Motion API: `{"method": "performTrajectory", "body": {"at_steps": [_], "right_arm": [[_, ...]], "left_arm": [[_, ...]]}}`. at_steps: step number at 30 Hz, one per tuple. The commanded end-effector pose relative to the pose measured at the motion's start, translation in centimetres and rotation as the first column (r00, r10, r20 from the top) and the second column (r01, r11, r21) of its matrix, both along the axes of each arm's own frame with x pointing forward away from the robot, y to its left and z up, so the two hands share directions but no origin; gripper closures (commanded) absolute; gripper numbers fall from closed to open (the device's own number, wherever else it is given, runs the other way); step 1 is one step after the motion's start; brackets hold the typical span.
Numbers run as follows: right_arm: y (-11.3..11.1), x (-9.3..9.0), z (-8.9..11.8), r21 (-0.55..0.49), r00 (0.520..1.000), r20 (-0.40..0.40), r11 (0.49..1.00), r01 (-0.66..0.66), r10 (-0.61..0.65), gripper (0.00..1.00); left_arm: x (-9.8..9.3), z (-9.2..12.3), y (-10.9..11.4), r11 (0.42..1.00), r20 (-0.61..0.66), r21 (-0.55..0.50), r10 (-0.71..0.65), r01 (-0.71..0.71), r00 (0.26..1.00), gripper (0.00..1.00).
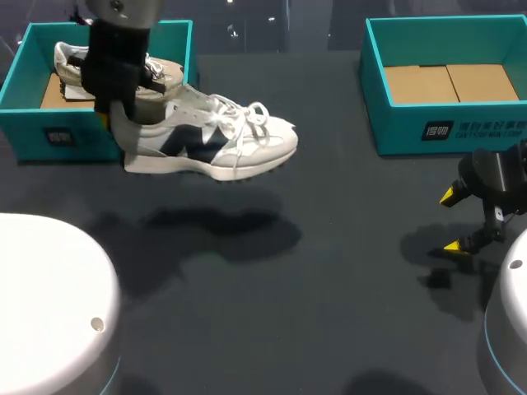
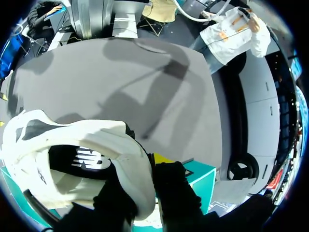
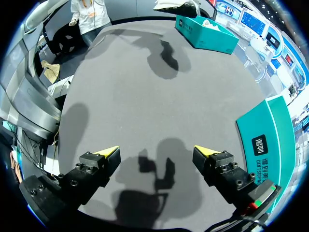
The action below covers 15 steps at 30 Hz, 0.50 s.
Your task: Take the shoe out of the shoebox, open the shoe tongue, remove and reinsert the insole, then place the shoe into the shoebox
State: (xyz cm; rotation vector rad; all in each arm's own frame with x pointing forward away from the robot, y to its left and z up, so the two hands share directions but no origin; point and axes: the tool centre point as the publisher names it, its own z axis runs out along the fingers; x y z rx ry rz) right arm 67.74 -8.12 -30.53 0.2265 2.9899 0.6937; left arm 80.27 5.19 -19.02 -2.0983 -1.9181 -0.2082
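A white shoe [image 1: 214, 140] with a navy side patch and white laces hangs above the table, just right of the left teal shoebox [image 1: 49, 136]. My left gripper [image 1: 115, 123] is shut on its heel collar, toe pointing right. In the left wrist view the heel rim of the shoe [image 2: 72, 145] sits between the fingers of the left gripper [image 2: 145, 188], over a corner of the left shoebox [image 2: 205, 176]. A second shoe [image 1: 160, 74] lies in that box. My right gripper [image 1: 453, 220] stands open and holds nothing in front of the right shoebox [image 1: 428, 127]; the right gripper [image 3: 157, 152] hovers over bare table.
The right shoebox [image 3: 270, 135] shows only its cardboard floor. White rounded arm bases sit at the near left [image 1: 49, 296] and near right [image 1: 506, 321]. Dark tabletop stretches between the two boxes.
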Motion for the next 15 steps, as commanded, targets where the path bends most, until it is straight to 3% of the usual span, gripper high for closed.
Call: {"method": "performTrajectory", "body": {"at_steps": [1, 8, 15], "right_arm": [[0.1, -0.2, 0.0, -0.003, 1.0, 0.003, 1.0, 0.001, -0.001, 0.0], [0.1, -0.2, 0.0, -0.003, 1.0, 0.003, 1.0, 0.001, -0.001, 0.0], [0.1, -0.2, 0.0, -0.003, 1.0, 0.003, 1.0, 0.001, -0.001, 0.0]], "left_arm": [[-2.3, -1.9, -2.7, 1.0, 0.061, 0.02, -0.012, 0.011, 0.998, 1.0], [-5.7, -4.0, -5.4, 1.0, 0.059, 0.009, -0.022, 0.022, 0.998, 1.0], [-7.8, -6.5, -7.2, 0.999, 0.077, 0.034, -0.028, 0.025, 0.997, 1.0]]}}
